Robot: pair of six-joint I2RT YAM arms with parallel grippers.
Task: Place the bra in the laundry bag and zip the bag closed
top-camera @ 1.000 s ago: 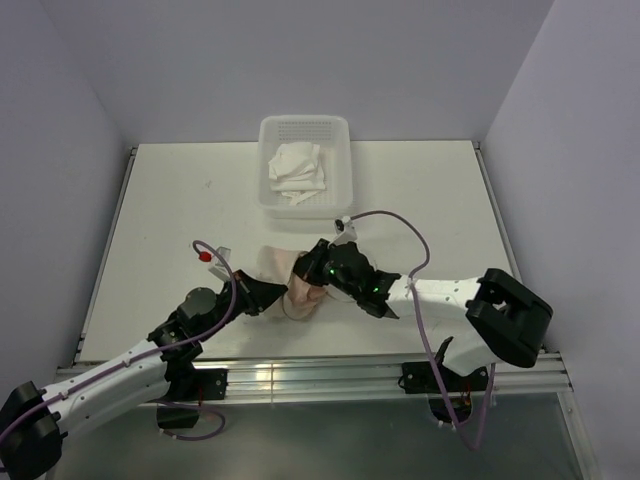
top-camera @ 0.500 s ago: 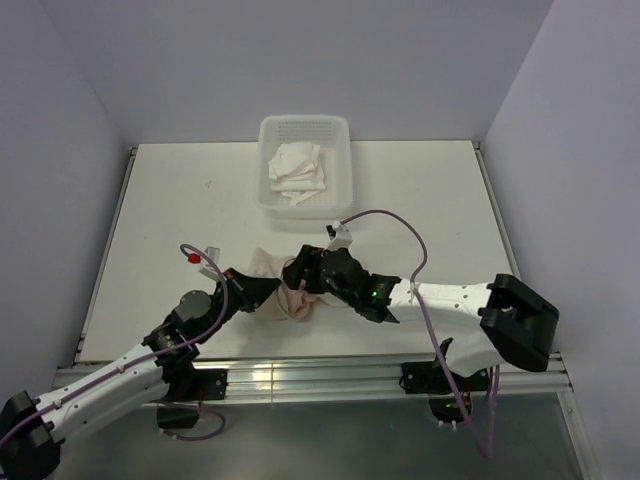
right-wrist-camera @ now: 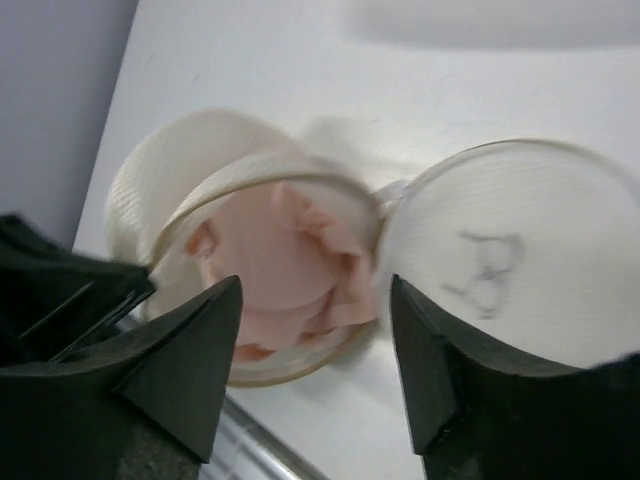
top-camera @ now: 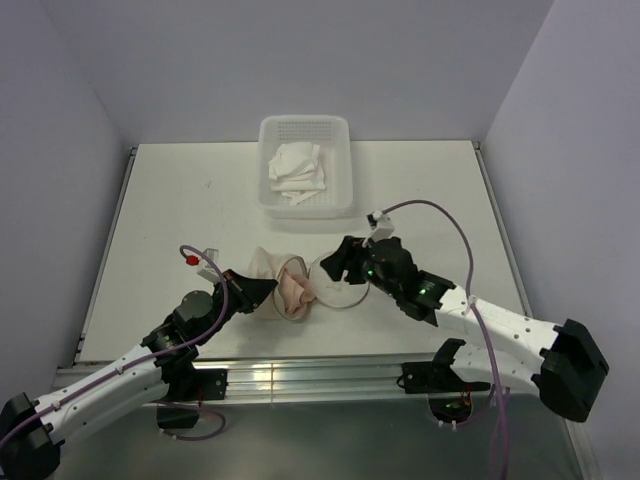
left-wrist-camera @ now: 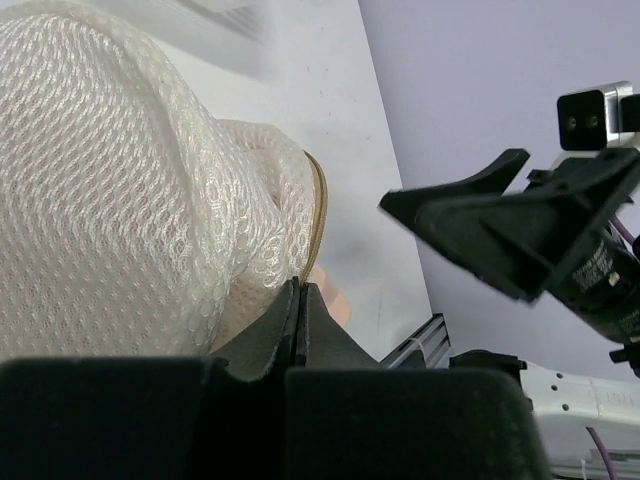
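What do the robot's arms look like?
The left arm and right arm are white tubes with chunky black joints. The left gripper and right gripper are black, with pointed wedge fingers. A thin purple cable loops along each arm; tiny green lights glow on the right one.

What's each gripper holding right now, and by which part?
The left gripper is shut on the laundry bag, pinching the mesh at its zip rim. The right gripper is open and holds nothing.
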